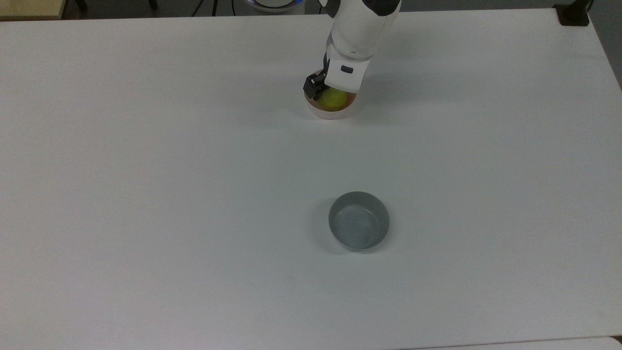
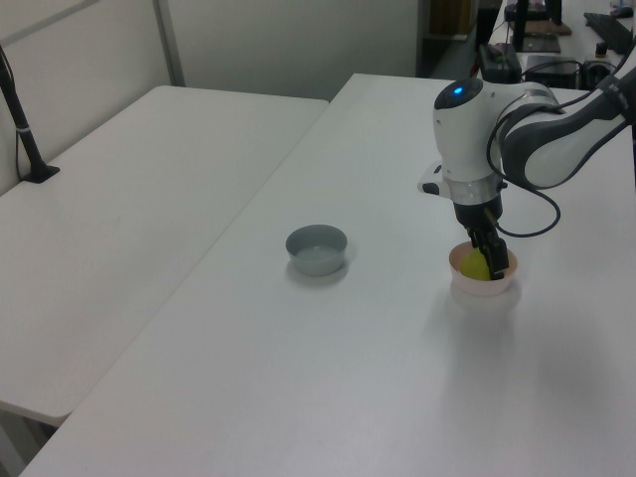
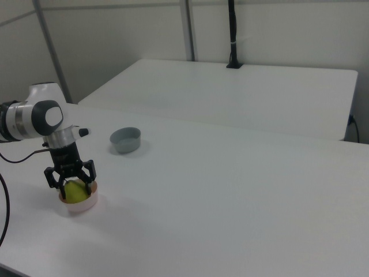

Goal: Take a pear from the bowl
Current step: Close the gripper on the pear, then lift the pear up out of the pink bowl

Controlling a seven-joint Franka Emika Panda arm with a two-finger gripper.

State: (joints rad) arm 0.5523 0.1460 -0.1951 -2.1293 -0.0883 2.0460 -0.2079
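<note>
The yellow-green pear [image 1: 333, 99] [image 2: 474, 266] [image 3: 73, 190] lies in the small pale pink bowl [image 1: 332, 114] [image 2: 484, 291] [image 3: 79, 204] near the far edge of the table in the top view. My gripper [image 1: 334, 92] [image 2: 486, 260] [image 3: 71, 183] points straight down into the bowl. In the right view its black fingers [image 3: 51, 180] stand spread on either side of the pear, lowered to about the pear's middle. The gripper is open around the pear, and the white hand hides the pear's far part in the top view.
A slightly larger grey bowl [image 1: 358, 220] [image 2: 317, 248] [image 3: 125, 140] stands empty nearer the middle of the white table [image 1: 146, 146]. A second white table [image 2: 119, 199] adjoins it, with a black pole [image 2: 22, 129] clamped at its edge.
</note>
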